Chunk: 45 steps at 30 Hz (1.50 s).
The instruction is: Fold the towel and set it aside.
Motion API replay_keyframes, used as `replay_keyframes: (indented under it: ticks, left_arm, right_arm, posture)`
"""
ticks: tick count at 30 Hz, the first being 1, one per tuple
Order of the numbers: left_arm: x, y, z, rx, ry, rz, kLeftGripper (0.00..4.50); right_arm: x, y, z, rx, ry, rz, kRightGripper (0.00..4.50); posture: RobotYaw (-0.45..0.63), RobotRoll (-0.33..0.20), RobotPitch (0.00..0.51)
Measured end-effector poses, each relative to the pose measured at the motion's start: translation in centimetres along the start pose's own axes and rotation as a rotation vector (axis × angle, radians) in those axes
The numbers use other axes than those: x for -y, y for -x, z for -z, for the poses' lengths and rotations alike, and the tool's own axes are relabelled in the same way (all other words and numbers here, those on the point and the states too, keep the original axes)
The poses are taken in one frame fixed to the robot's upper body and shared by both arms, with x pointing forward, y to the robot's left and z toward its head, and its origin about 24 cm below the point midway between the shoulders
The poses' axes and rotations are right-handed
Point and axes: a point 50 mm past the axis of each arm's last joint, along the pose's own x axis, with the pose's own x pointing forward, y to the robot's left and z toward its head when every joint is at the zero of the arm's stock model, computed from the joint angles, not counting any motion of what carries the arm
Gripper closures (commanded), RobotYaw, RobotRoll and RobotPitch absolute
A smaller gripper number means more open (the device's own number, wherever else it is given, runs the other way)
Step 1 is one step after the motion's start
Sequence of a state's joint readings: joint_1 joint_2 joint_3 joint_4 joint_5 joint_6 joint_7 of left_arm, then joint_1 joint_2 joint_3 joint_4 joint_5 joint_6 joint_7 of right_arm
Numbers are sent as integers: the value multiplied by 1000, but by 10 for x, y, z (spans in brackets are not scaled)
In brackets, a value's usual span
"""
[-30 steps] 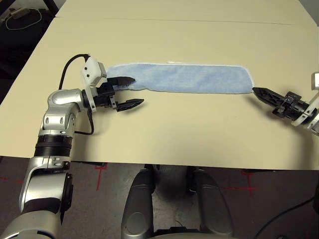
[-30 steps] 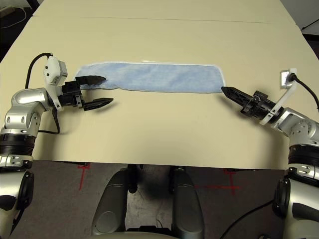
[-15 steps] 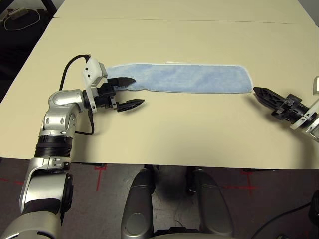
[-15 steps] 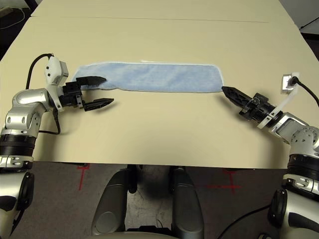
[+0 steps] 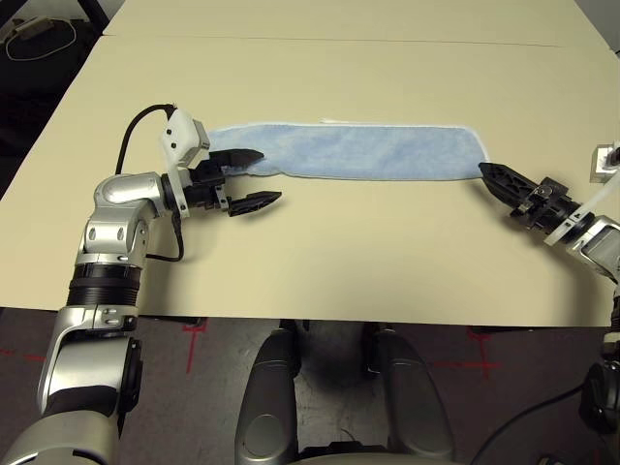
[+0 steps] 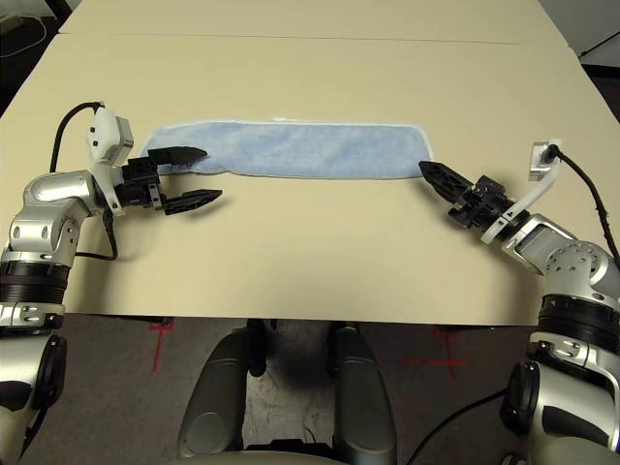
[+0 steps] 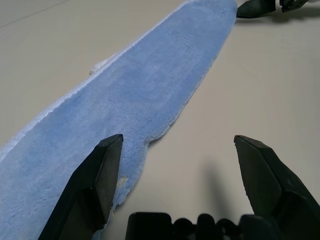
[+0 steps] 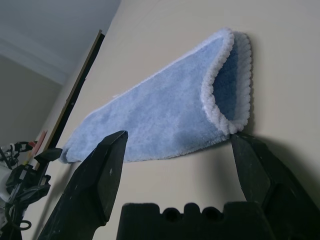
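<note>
The pale cream table (image 5: 329,262) is filling most of the head view, a thin seam running across its upper part. The left arm (image 5: 97,281), silver with black bands, is rising from the lower left corner; the right arm (image 6: 576,281) is reaching in from the lower right. The light-blue terry towel (image 5: 378,153) is lying as a long, flat, folded strip in the upper middle, white edging along its upper border. In the right wrist view its near end is showing two layers curving apart, darker blue between them. The left gripper (image 5: 260,178) is standing wide open at the strip's left end, one finger over the cloth and the other above bare tabletop, gripping nothing. The right gripper (image 8: 179,134) is also standing wide open, gripping nothing, one fingertip right beside the strip's lower right corner; whether it is touching the cloth cannot be told.
</note>
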<state>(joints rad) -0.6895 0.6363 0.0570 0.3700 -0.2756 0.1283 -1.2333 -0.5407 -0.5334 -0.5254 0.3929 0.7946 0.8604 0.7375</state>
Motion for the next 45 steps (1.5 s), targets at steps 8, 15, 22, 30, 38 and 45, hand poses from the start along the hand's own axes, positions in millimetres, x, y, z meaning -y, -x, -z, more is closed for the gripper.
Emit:
replay_keyframes:
  ticks: [8,15,22,30,38,45]
  left_arm:
    - [0,0,0,0,1,-5,0]
    - [0,0,0,-1,1,-4,0]
    - [0,0,0,-2,2,-3,0]
    - [0,-1,1,-5,7,0,0]
    - [1,-1,1,-9,13,3,0]
    - [2,-3,2,-13,15,10,0]
  right_arm:
    - [1,-5,0,19,-8,17,938]
    - [0,-8,-1,20,-23,19,3563]
    - [-2,-7,-2,27,-13,19,4468]
    - [-2,0,-2,38,-15,15,4468]
    - [5,20,-12,45,-2,86,4468]
    - [6,39,-24,41,-14,87,4468]
  posture:
    - [-22,0,298]
    - [-25,0,296]
    - [-26,0,294]
    - [-27,0,288]
    - [-37,0,284]
    - [-43,0,279]
